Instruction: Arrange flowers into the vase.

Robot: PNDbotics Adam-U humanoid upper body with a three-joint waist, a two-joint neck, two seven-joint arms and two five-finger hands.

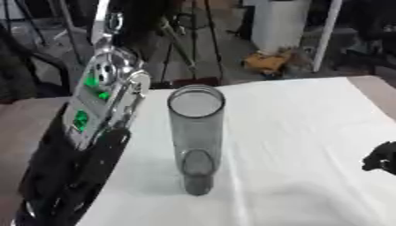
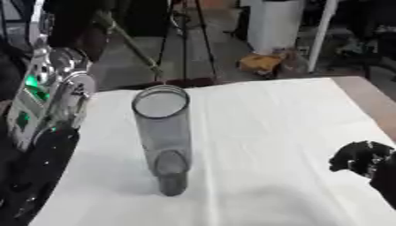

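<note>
workshop floor with tripods behind; white tablecloth (image 1: 309, 132) over the table.

left eye view: vase (image 1: 196, 137), tall clear cylinder, upright mid-cloth, empty; likely smooth, slippery, tippy, breakable, best steadied low on the wall. no flowers in sight. left arm (image 1: 93, 132) beside it, its hand not shown.

right eye view: right hand (image 2: 362, 161) at the cloth's right edge, fingers curled, empty, well apart from vase.

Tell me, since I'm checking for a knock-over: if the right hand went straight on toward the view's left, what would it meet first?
Probably the vase. The right hand is at the right edge above the white cloth, and only bare cloth shows between them. Depth is unclear, so it might pass in front.
</note>
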